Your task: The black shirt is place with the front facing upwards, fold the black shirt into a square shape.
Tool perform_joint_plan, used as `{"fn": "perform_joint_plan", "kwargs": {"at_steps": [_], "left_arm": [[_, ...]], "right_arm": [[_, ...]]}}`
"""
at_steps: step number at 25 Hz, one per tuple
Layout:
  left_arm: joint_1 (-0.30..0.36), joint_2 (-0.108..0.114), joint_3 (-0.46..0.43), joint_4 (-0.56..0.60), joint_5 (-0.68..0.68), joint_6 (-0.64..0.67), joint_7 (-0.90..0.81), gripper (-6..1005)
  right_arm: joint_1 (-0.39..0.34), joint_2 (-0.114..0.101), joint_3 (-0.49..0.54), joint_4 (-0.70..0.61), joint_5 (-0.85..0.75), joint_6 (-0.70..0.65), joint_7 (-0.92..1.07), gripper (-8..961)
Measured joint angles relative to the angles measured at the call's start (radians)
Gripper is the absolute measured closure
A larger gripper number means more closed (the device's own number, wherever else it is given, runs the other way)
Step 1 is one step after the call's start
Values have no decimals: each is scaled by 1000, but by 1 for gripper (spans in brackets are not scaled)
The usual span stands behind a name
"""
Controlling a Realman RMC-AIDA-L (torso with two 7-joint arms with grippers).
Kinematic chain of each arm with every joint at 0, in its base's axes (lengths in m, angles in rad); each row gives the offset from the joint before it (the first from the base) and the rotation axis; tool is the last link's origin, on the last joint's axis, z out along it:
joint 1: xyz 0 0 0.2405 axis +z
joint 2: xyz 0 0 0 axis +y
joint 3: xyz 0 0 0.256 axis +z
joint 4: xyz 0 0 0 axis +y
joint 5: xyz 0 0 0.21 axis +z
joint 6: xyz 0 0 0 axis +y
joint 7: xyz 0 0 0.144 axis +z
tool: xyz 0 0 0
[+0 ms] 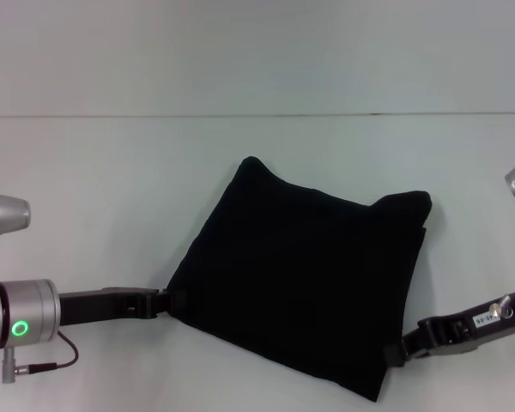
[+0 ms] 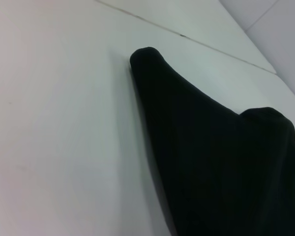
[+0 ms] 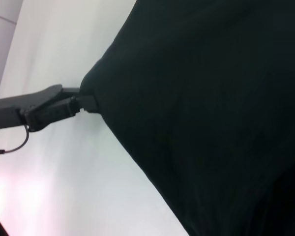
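— Shirt status?
— Large black fabric shirt (image 1: 300,275) lies folded on the white table (image 1: 112,172); my left gripper (image 1: 165,301) pinches its near-left corner, right gripper (image 1: 395,352) its near-right edge; I judge to square it.

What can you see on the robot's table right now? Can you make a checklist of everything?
Surface: pale table, a thin seam line across its far part.
Job's things: black shirt folded into a rough tilted square; no lettering showing.
Clutter: nothing seen.
Grippers: left gripper at the shirt's left corner; right gripper at its near right edge.
Cables: thin black cable by the left wrist.
Surroundings: nothing seen.
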Motion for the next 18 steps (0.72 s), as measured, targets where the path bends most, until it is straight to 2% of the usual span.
{"fn": "perform_joint_plan", "kwargs": {"at_steps": [8, 14, 18], "left_arm": [[-1, -2, -4, -3, -1, 0, -1, 903], [-4, -4, -7, -6, -3, -5, -4, 902], [-6, -5, -7, -14, -4, -18, -11, 902]], "right_arm": [[-5, 4, -23, 18, -26, -21, -8, 944], [4, 9, -34, 41, -57, -57, -25, 944], [2, 4, -23, 48, -55, -74, -47, 944]]}}
